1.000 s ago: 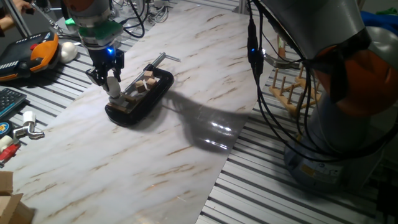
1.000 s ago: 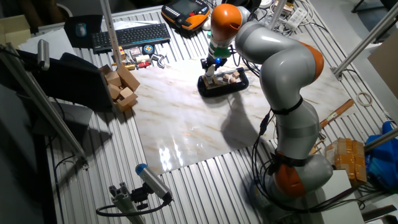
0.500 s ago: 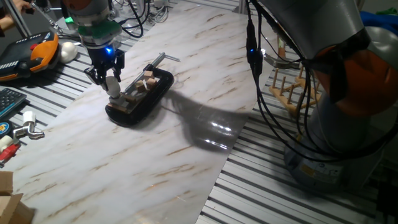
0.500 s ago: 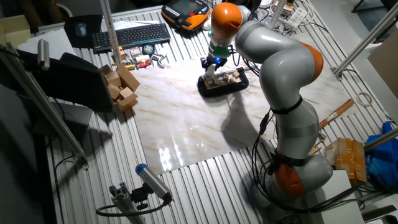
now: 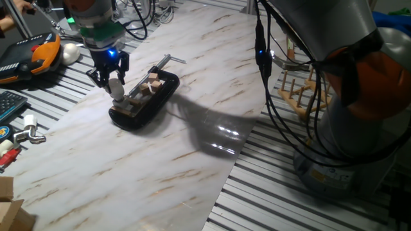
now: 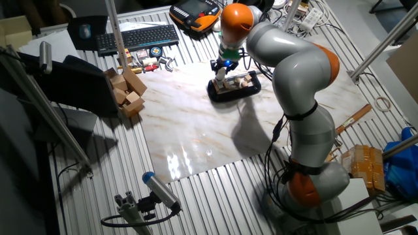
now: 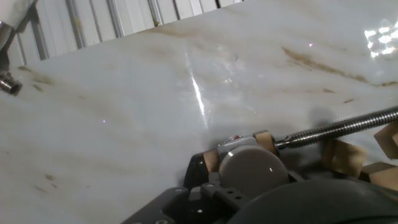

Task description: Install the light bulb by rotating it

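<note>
The light bulb is a small frosted white globe, held upright over the left end of the black tray. My gripper comes down from above and is shut on it. In the other fixed view the gripper sits at the tray's near-left end. The hand view looks down on the bulb's round top, with a grey base below it between small wooden blocks. My own fingertips are hidden under the dark hand body at the bottom edge.
The tray holds several wooden blocks and a threaded metal rod. A larger white ball and an orange pendant lie at the back left. A wooden rack stands right of the marble sheet; stacked wooden blocks sit left.
</note>
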Action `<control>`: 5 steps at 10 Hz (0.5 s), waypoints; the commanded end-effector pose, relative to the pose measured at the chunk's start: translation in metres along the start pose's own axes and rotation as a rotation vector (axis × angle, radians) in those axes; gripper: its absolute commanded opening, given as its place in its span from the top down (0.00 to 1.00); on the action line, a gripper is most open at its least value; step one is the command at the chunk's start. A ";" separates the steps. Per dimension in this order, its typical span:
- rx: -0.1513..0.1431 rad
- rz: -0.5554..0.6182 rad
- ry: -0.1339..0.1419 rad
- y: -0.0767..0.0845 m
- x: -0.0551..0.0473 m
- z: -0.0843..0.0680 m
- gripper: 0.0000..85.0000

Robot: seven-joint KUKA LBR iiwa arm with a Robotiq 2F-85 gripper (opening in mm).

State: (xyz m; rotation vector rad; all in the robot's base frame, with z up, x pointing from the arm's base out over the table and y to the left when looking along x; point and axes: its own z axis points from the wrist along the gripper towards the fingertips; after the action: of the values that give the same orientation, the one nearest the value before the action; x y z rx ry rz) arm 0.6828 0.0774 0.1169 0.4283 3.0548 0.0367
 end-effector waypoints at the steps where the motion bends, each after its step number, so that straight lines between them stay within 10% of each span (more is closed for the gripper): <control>1: 0.000 0.025 -0.002 0.000 0.000 0.000 1.00; 5: 0.019 0.172 -0.023 0.000 0.000 0.000 1.00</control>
State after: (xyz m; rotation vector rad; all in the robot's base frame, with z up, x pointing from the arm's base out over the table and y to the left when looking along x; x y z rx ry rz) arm 0.6827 0.0783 0.1173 0.6522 2.9939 0.0072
